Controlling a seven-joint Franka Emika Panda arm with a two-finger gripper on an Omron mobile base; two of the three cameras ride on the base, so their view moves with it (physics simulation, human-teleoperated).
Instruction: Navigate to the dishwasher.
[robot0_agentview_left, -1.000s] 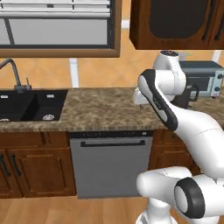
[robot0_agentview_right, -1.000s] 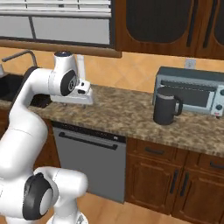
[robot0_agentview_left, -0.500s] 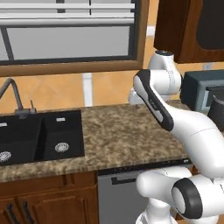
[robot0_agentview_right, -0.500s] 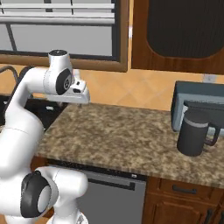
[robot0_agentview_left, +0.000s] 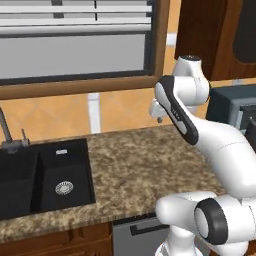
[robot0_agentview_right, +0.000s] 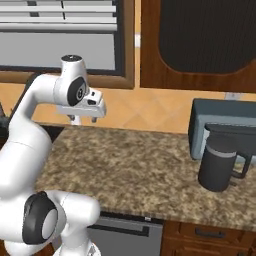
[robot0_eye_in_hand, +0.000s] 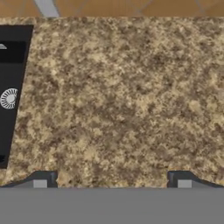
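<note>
The top of the dishwasher shows just under the counter edge as a grey panel with a dark strip and bar handle; it appears in the right base view as the dishwasher, partly behind my own base. My gripper hangs over the speckled granite counter, pointing down. Its fingers stand wide apart and open with nothing between them. From the base cameras the gripper is above the counter near the back wall.
A black double sink with a faucet lies left of the dishwasher. On the counter to the right stand a grey toaster oven and a dark jug. A window and dark wall cabinets are above.
The whole picture has shifted: the base has come closer to the counter, so the dishwasher front has slid down to the bottom edge. The arm keeps its pose.
</note>
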